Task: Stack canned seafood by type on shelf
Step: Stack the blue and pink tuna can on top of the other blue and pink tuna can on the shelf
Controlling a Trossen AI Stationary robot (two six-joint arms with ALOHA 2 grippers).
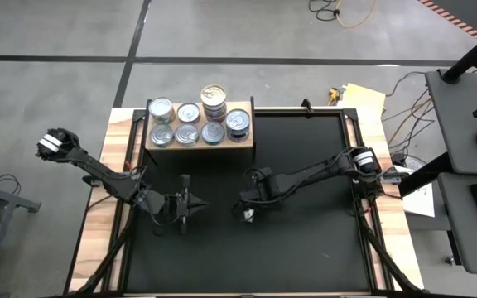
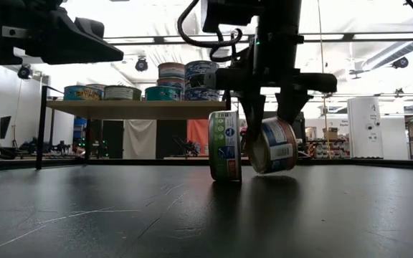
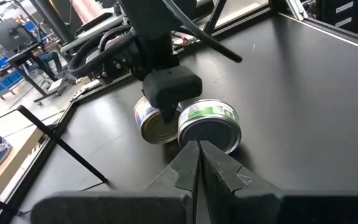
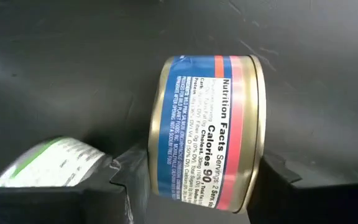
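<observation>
A: Where's the blue-labelled can [image 2: 273, 147]?
B: Centre frame, tipped on edge, just off the table [image 2: 335, 215], clamped by the right gripper [image 2: 271, 122] from above.
A: And the shelf [image 1: 199, 142]?
B: Up-frame, left of it. Left gripper [image 3: 197, 163] is pinched together, empty, beside the green-labelled can [image 2: 225, 145].

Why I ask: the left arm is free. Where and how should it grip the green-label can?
Probably across its two flat ends, coming down from above: the green-label can stands on its curved wall, so the ends are upright. The left gripper must open first; the right gripper holds a blue-label can close beside it.
</observation>
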